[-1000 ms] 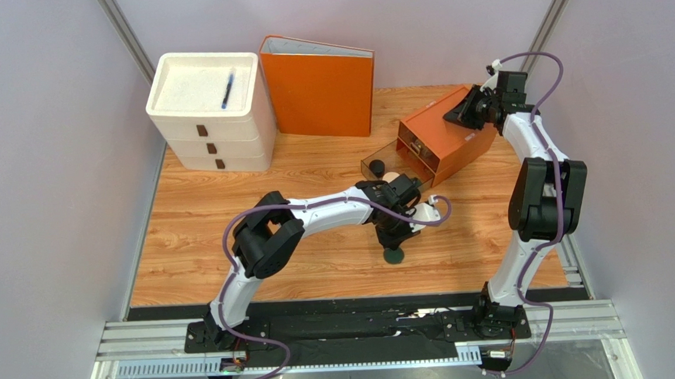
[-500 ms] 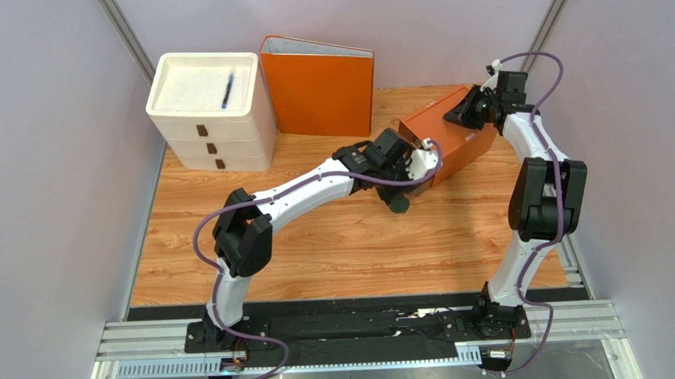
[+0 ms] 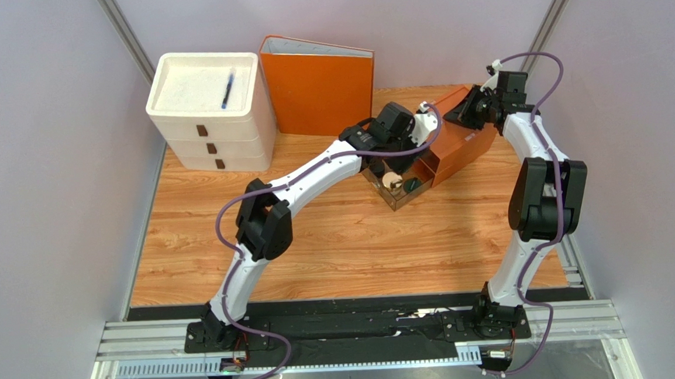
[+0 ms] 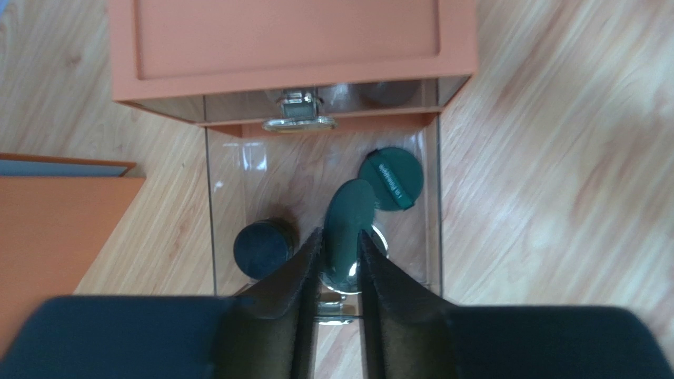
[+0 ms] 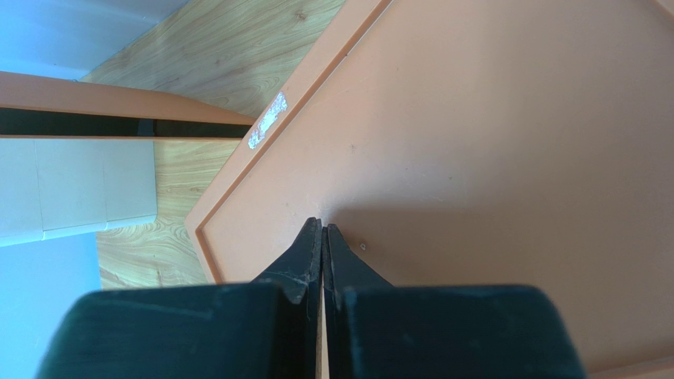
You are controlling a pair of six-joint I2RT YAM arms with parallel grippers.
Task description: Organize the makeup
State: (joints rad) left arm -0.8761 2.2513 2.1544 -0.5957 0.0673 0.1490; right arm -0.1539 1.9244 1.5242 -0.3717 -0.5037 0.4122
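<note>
**Currently: green compact in the clear drawer, left tool holding another over it**

Over the clear drawer [image 4: 269, 181] hangs the left tool [image 4: 339, 237]. The drawer is pulled out of the orange box [image 4: 293, 35], which sits near the far right corner of the worktop [image 3: 335, 242].

The fingers are parted about halfway and straddle one of two green compacts [image 4: 381, 185]. One lies flat on the drawer floor toward the box end. The other tips up between the fingers, over the gold-rimmed jar [image 4: 346, 274] at the drawer's outer end. To me it looks gripped, not rested in the drawer. The black pot [image 4: 265, 249] stands just beside the jar.

The right tool [image 5: 323, 230] is closed tight with nothing in it, tips on the box top. It reads as bracing the box.

Handling, my guess:
- Compact: hard plastic, light and glossy, so slippery. It is one of two separate discs. Take it across the disc's rim.
- Jar: small and rigid, maybe glass. Pinch the sides below the rim, gently.
- Pot: stiff, light, round. Pinch across the diameter.

The drawer walls look thin and crowd the fingers, so go in vertical.
</note>
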